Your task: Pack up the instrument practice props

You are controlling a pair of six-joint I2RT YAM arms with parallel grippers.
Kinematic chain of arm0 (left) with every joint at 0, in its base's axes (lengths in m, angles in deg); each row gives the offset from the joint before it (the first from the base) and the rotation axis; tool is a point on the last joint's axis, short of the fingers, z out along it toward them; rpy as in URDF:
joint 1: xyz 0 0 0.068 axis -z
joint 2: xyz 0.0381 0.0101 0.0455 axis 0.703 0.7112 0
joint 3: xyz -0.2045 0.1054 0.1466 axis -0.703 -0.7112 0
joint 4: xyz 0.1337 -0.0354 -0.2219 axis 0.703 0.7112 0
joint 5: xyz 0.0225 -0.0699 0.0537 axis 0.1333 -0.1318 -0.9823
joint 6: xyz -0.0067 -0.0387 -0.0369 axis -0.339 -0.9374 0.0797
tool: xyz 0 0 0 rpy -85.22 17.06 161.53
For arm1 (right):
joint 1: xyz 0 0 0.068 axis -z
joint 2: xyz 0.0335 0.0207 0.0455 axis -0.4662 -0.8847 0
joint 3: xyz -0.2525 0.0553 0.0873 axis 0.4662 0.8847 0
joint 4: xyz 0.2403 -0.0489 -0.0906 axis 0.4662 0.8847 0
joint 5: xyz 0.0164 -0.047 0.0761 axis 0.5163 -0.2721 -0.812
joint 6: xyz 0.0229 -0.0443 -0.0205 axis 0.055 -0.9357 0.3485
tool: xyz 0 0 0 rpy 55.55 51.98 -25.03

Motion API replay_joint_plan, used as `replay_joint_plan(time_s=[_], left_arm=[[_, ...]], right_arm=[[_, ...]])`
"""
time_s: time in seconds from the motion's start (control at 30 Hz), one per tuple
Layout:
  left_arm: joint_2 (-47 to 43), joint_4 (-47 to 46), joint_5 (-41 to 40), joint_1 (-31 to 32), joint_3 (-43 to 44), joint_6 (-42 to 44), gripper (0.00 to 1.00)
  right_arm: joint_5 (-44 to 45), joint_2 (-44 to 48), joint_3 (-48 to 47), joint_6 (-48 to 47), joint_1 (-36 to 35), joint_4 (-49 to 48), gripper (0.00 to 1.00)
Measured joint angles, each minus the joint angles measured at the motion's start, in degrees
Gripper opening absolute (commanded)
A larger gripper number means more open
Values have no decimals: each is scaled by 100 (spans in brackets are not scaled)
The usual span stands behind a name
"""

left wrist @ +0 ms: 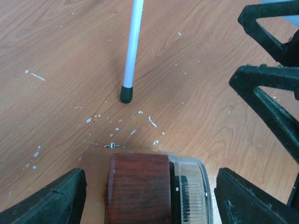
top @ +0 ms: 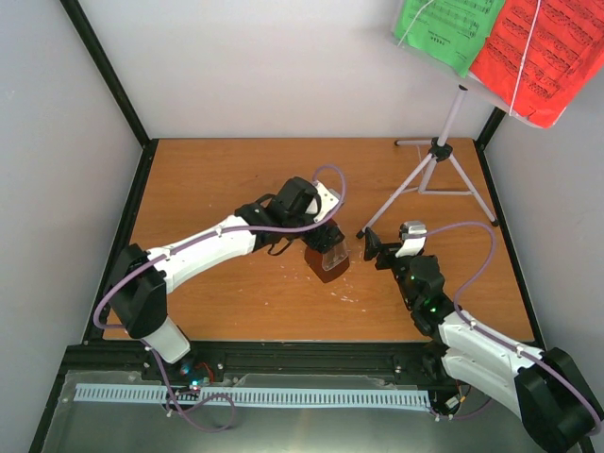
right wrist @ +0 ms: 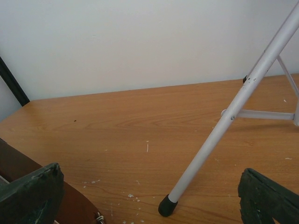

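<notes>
The dark brown metronome [top: 327, 261] with a clear cover stands mid-table. My left gripper [top: 324, 243] is open and straddles it. In the left wrist view the metronome [left wrist: 138, 189] sits between the fingers [left wrist: 53, 200] with small gaps on both sides. The white tripod music stand [top: 444, 151] stands at the back right. It carries green [top: 448, 28] and red [top: 538, 52] music sheets on top. My right gripper [top: 379, 249] is open and empty. The stand's near leg foot [right wrist: 167, 205] rests on the table beyond and below its fingers [right wrist: 32, 196].
The black-capped stand leg [left wrist: 125, 94] touches the table just beyond the metronome. The right gripper's black fingers [left wrist: 268, 102] show at the right of the left wrist view. Black frame posts [top: 104, 66] and white walls border the table. White flecks litter the wood.
</notes>
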Motion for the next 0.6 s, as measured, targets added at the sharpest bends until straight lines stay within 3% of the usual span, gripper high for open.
replay_joint_plan(time_s=[0.6], left_arm=[[-42, -9, -363, 153, -109, 138, 47]], right_arm=[[35, -111, 0, 0, 2, -50, 100]])
